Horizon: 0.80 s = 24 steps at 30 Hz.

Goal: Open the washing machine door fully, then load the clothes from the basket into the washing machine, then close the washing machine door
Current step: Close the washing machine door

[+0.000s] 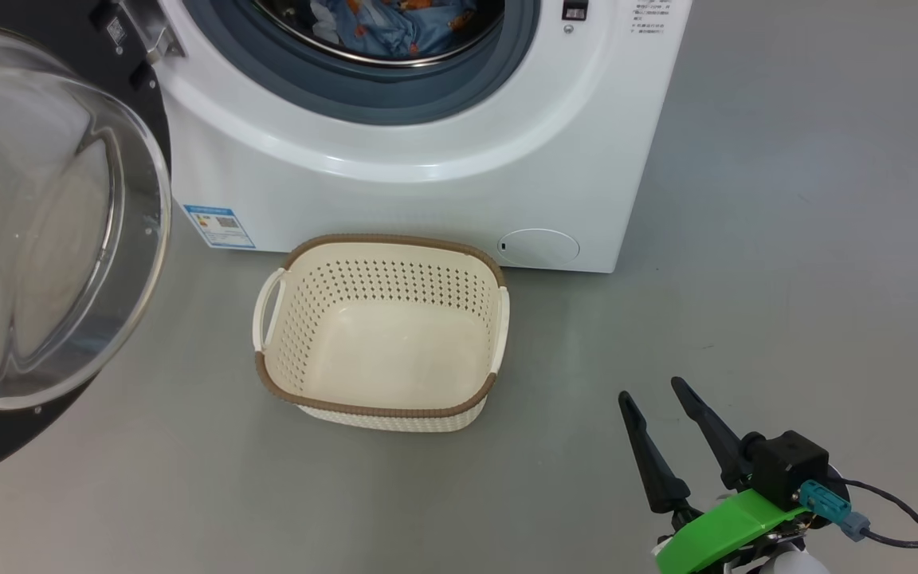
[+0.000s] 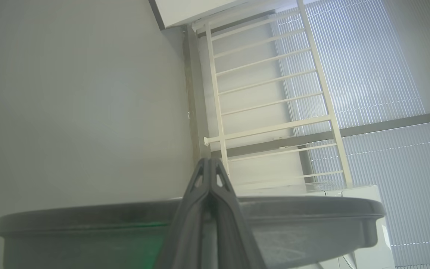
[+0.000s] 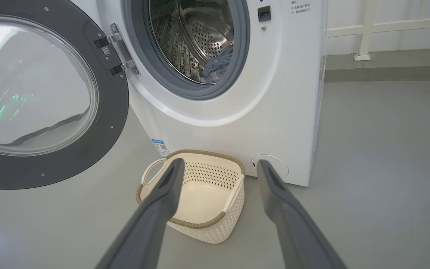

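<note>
A: What's on the grey floor?
B: The basket, ahead and left of the right gripper, whose fingers are spread wide. The clothes lie in the washing machine. The left gripper is pressed together.

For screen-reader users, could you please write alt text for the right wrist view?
The washing machine door stands wide open at left, with blue clothes in the drum. The empty basket sits on the floor below, beyond the open right gripper.

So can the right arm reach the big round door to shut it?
Probably yes. The right gripper is open and empty, the washing machine door hangs wide open, and just the low basket stands between them.
</note>
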Motion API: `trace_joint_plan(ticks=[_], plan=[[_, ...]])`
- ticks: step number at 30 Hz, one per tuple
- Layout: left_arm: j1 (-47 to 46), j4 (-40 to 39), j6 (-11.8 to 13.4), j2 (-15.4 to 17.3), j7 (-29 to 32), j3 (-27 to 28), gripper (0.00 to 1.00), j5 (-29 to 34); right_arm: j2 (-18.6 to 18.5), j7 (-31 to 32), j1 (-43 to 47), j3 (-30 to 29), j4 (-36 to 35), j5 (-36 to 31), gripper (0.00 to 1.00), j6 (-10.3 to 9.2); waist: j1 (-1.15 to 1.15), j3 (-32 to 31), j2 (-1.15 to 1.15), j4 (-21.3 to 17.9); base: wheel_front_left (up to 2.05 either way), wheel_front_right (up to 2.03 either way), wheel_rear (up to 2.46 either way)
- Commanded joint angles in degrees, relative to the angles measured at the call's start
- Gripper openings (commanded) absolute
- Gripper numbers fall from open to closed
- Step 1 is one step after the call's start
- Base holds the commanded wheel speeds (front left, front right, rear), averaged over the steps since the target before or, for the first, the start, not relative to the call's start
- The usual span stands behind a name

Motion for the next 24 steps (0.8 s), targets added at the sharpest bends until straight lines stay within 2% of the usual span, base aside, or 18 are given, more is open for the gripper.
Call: trace_joint_plan(ticks=[1,11,24], plan=[[-1.49,-0.95,-0.17,4.64,1.30,1.08,0.00,-0.39,0.29,-0.69,-1.58,1.78,-1.22,0.67,1.00,0.16,0.00,0.19,0.00,-0.14,0.00,0.00,0.00],[-1.18,-1.24,-0.18,4.52,3.31,1.27,0.00,-0.72,0.29,-0.69,-1.79,1.56,-1.16,0.77,1.00,0.16,0.00,0.48,0.00,-0.14,0.00,0.00,0.00],[0.79,-2.51,-0.18,4.39,11.09,1.90,0.00,-2.67,0.29,-0.69,-2.32,1.63,-0.53,0.95,1.00,0.16,0.00,0.96,0.00,0.86,0.00,0.00,0.00]])
